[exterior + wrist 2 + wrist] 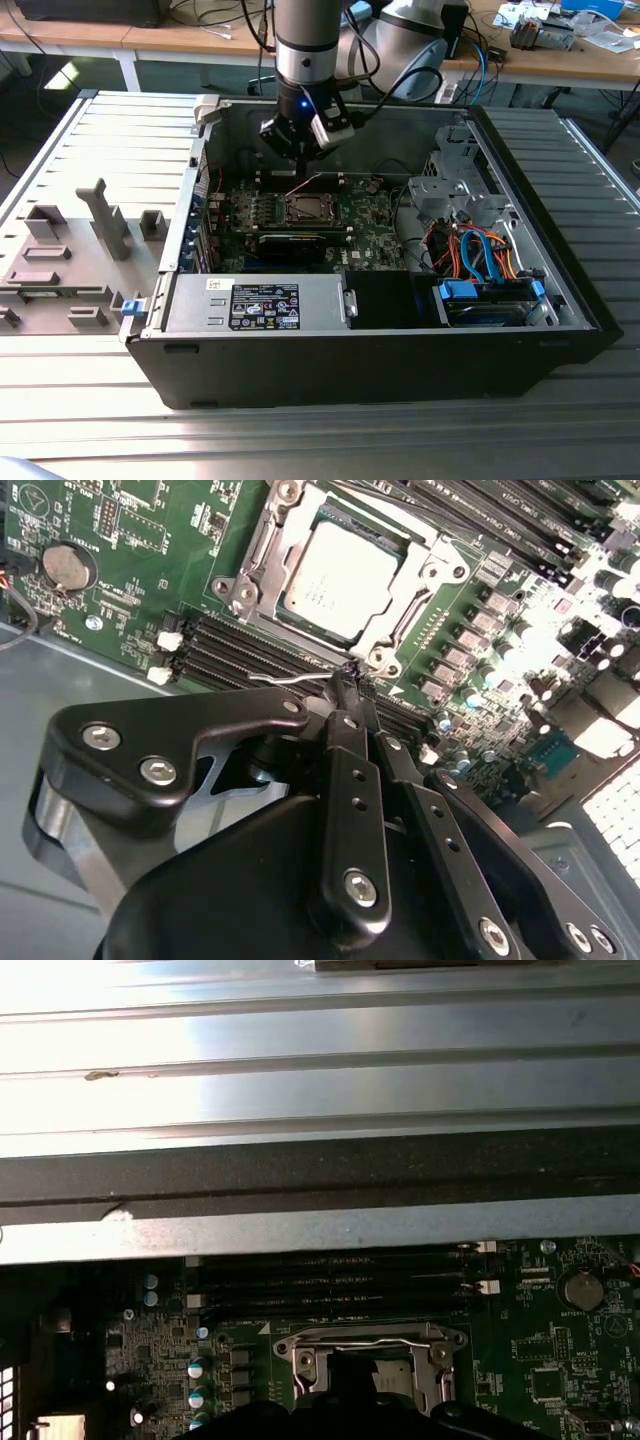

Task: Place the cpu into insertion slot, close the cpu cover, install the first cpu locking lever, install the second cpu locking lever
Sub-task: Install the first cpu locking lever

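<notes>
Already the cpu point(340, 568) sat in the insertion slot point(262, 542) under the closed cpu cover point(418, 598), and the gripper point(352, 685), pinched narrow on a thin wire lever point(290, 680), probably needed a slow, steady push.

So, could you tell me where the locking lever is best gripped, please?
Grip the locking lever by its free end, the thin wire standing clear over the memory slots, where the gripper closes on it. Come from above, pinching across the wire. Its remaining length runs close along the cpu cover.
</notes>
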Available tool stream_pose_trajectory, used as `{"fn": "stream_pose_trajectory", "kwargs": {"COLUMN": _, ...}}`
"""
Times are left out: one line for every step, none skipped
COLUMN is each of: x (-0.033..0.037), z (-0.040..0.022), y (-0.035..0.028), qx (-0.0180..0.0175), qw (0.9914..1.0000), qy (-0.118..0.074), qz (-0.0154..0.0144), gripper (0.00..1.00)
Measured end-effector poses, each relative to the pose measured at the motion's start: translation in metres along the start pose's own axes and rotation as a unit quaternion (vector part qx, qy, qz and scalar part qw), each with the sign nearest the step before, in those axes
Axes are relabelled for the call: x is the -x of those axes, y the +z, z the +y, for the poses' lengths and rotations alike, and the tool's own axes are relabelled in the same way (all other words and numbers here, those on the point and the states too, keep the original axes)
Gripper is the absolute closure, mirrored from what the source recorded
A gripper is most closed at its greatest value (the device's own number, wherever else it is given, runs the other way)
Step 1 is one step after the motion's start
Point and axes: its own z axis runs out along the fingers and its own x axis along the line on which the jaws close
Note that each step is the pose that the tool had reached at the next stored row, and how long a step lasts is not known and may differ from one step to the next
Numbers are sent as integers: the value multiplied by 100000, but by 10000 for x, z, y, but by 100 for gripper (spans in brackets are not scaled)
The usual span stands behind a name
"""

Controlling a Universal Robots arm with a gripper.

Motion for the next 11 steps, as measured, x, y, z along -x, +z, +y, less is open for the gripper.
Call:
{"fn": "stream_pose_trajectory", "kwargs": {"x": 0, "z": 0, "y": 4, "qx": -23, "qw": 99999, "qy": -335, "qz": 20, "gripper": 89}}
{"fn": "stream_pose_trajectory", "kwargs": {"x": 0, "z": 0, "y": 8, "qx": -45, "qw": 99998, "qy": -590, "qz": 34, "gripper": 89}}
{"fn": "stream_pose_trajectory", "kwargs": {"x": 1, "z": 1, "y": 14, "qx": -50, "qw": 99996, "qy": -884, "qz": 56, "gripper": 89}}
{"fn": "stream_pose_trajectory", "kwargs": {"x": 1, "z": 2, "y": 16, "qx": -53, "qw": 99995, "qy": -990, "qz": 62, "gripper": 89}}
{"fn": "stream_pose_trajectory", "kwargs": {"x": 0, "z": 3, "y": 19, "qx": -48, "qw": 99995, "qy": -1012, "qz": 60, "gripper": 89}}
{"fn": "stream_pose_trajectory", "kwargs": {"x": 0, "z": 2, "y": 21, "qx": -52, "qw": 99995, "qy": -1009, "qz": 63, "gripper": 89}}
{"fn": "stream_pose_trajectory", "kwargs": {"x": 0, "z": 3, "y": 23, "qx": -47, "qw": 99995, "qy": -1009, "qz": 59, "gripper": 89}}
{"fn": "stream_pose_trajectory", "kwargs": {"x": 0, "z": 3, "y": 26, "qx": -45, "qw": 99995, "qy": -1011, "qz": 60, "gripper": 89}}
{"fn": "stream_pose_trajectory", "kwargs": {"x": 0, "z": 3, "y": 28, "qx": -46, "qw": 99995, "qy": -1008, "qz": 62, "gripper": 89}}
{"fn": "stream_pose_trajectory", "kwargs": {"x": 0, "z": 3, "y": 30, "qx": -44, "qw": 99995, "qy": -1011, "qz": 59, "gripper": 89}}
{"fn": "stream_pose_trajectory", "kwargs": {"x": 0, "z": 2, "y": 33, "qx": -41, "qw": 99995, "qy": -1009, "qz": 56, "gripper": 89}}
